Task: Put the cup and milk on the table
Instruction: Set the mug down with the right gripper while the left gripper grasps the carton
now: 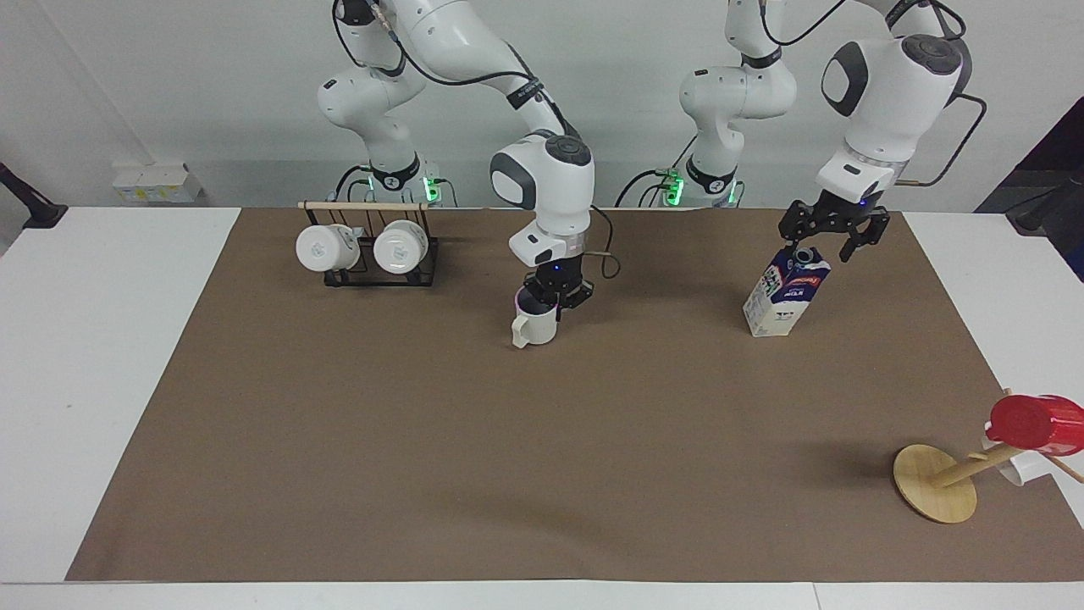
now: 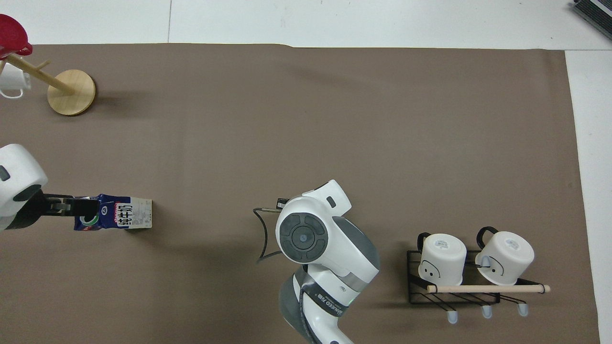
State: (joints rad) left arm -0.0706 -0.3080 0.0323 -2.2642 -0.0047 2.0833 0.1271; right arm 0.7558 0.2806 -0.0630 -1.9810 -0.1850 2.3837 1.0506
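**Two grippers at the cup and the milk**

The right gripper (image 1: 552, 298) points straight down, its jaws clamped on the rim of the cup (image 1: 533, 325). The cup is upright near the middle of the table (image 1: 102, 356), its base at or just above the brown sheet (image 1: 508, 457); which cannot be told. Its handle sticks out on the rack's side.

The left gripper (image 1: 828, 238) hangs just over the top of the milk (image 1: 784, 293), jaws apart, one finger (image 1: 792, 229) on either side of the grey cap. The milk stands on the sheet toward the left arm's end. In the overhead view, print runs along its side (image 2: 125, 215), not legible.

A black rack (image 1: 381, 254) near the right arm's base holds two white mugs (image 1: 327, 246). A wooden stand (image 1: 936, 483) carries a red cup (image 1: 1035, 424).
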